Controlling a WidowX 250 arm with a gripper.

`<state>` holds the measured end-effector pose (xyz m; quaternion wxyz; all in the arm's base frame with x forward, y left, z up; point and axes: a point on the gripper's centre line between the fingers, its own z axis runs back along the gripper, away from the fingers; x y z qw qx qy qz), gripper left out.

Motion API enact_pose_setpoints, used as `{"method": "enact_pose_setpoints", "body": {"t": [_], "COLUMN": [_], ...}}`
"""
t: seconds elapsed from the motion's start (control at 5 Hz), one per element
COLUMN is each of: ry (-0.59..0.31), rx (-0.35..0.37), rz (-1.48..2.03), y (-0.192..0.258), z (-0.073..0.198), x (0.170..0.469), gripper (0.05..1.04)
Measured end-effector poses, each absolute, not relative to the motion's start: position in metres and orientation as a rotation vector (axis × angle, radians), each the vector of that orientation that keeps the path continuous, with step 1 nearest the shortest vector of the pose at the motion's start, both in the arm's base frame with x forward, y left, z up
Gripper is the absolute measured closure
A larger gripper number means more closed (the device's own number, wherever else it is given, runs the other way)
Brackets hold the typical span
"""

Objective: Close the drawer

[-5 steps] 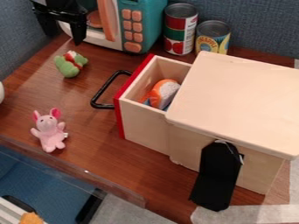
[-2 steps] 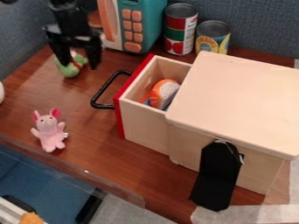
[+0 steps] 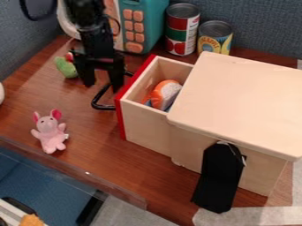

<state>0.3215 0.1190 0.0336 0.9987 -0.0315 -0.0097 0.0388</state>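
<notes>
In the upper left of the frame we see our gripper [image 3: 103,81], its fingers spread apart, at the black handle [image 3: 103,95] of the drawer [image 3: 144,119]. That red-fronted drawer stands pulled out of the wooden box [image 3: 242,103], just left of the frame's centre.

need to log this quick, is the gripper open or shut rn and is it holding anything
Gripper: open, fingers apart, holding nothing, beside the drawer's black handle.
</notes>
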Motion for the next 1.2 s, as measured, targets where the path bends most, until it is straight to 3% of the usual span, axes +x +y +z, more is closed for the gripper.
{"method": "enact_pose_setpoints", "body": {"t": [0.2,0.6,0.8,1.2], "ry": [0.015,0.019,-0.011,0.041], "rx": [-0.054,-0.107,-0.114,-0.195], "rz": [0.041,0.005,0.004,-0.030], "y": [0.111,0.102,0.100,0.074], "z": [0.021,0.019,0.029,0.028], "x": [0.318,0.309,0.307,0.300], "gripper": [0.136,0.729,0.919,0.960]}}
